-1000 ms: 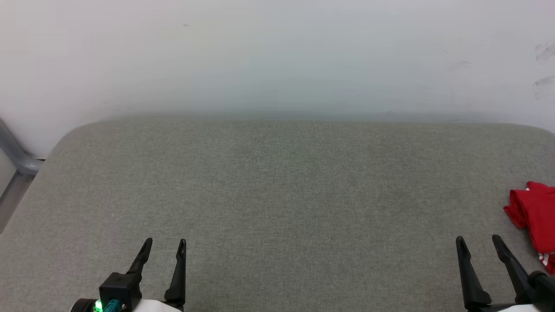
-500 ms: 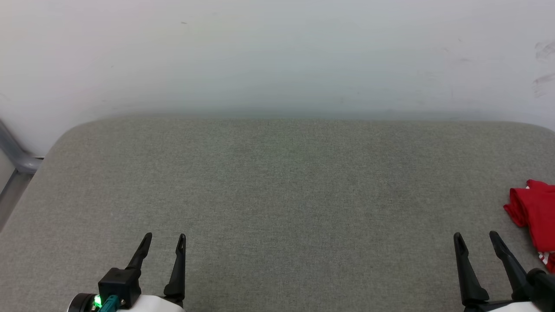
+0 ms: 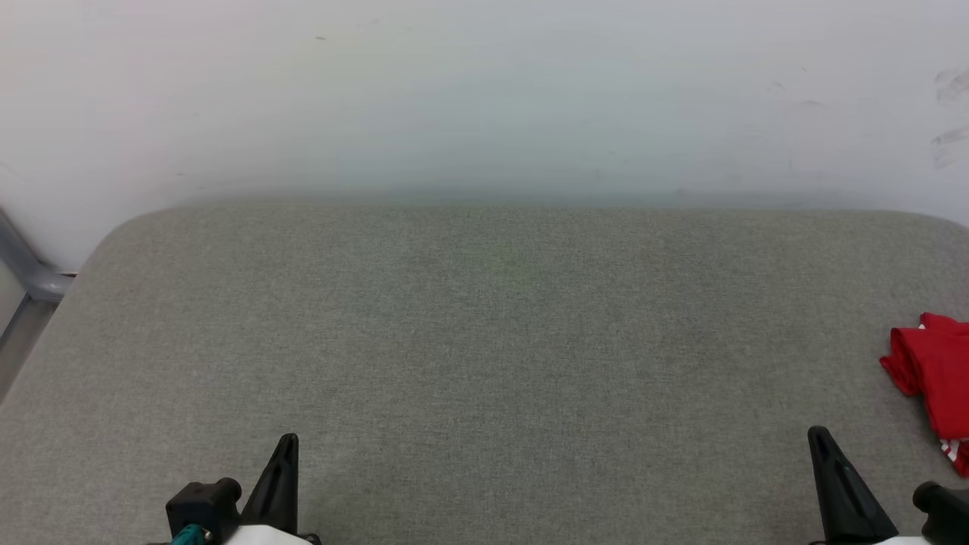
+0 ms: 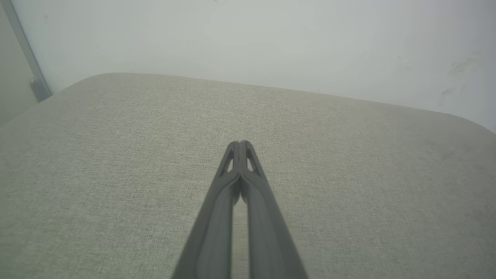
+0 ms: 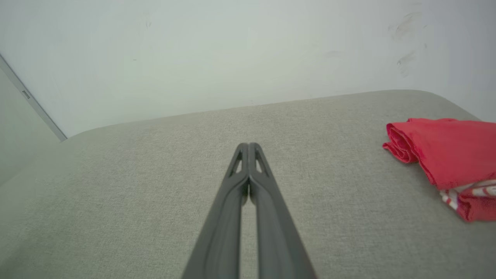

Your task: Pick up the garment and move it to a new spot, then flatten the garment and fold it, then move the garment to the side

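Grey-green woven cloth covers the padded surface [image 3: 484,341] that spreads across the head view, its far edge rounded against a pale wall [image 3: 484,98]. At the far left a grey metal bar [image 3: 26,272] slants down beside the pad's corner. The left gripper [image 3: 286,454] sits at the near left, its dark fingers drawn into a single point. The right gripper [image 3: 825,446] sits at the near right, likewise closed to one spike. The garment [image 3: 935,371] lies bunched at the right edge of the pad, red, partly cut off by the frame, and just to the right of and slightly beyond the right gripper without touching it.

In the left wrist view the left gripper [image 4: 241,145] is clenched, its two fingers meeting tip to tip above bare cloth, with the wall beyond and the metal bar at the far left.

In the right wrist view the right gripper [image 5: 248,146] is clenched the same way, pads pressed together and gripping nothing. The garment [image 5: 445,151] rests on the pad to the right of the fingers, apart from them, as a rolled and folded red heap. Its red-and-white striped trim [image 5: 469,192] shows at the near lower edge.
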